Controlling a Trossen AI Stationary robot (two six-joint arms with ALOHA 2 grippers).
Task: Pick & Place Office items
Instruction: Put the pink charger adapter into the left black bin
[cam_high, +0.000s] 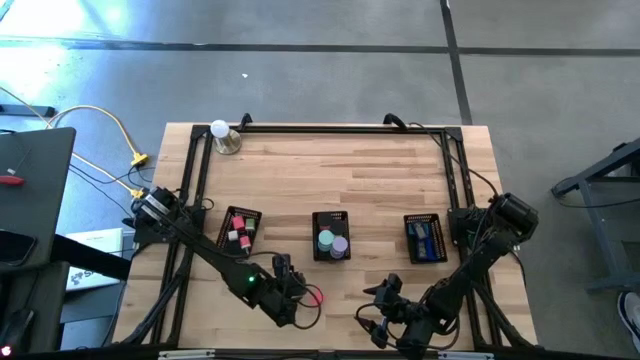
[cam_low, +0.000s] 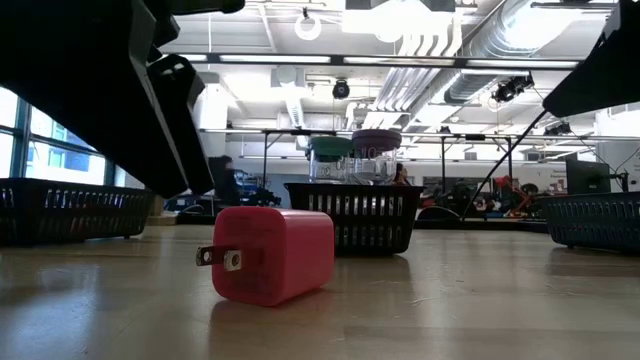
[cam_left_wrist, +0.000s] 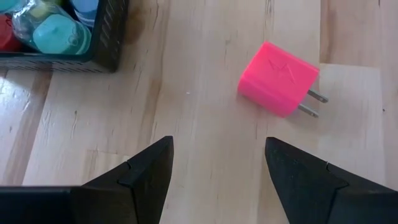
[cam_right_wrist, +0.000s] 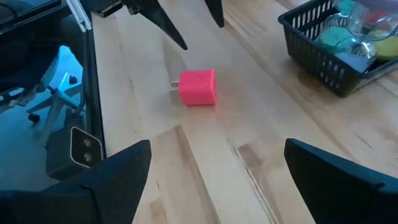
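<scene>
A pink plug block (cam_high: 314, 296) with two metal prongs lies on its side on the wooden table near the front edge. It also shows in the low view (cam_low: 270, 255), the left wrist view (cam_left_wrist: 278, 87) and the right wrist view (cam_right_wrist: 198, 87). My left gripper (cam_high: 288, 272) (cam_left_wrist: 219, 149) is open and empty just left of the block, above the table. My right gripper (cam_high: 383, 298) (cam_right_wrist: 217, 155) is open and empty to the block's right, pointing toward it. Nothing touches the block.
Three black mesh trays stand in a row mid-table: the left one (cam_high: 240, 230) holds red and pink blocks, the middle one (cam_high: 331, 236) clear jars with teal and purple lids, the right one (cam_high: 427, 238) dark blue pieces. A clear jar with a white lid (cam_high: 222, 135) stands at the far left corner.
</scene>
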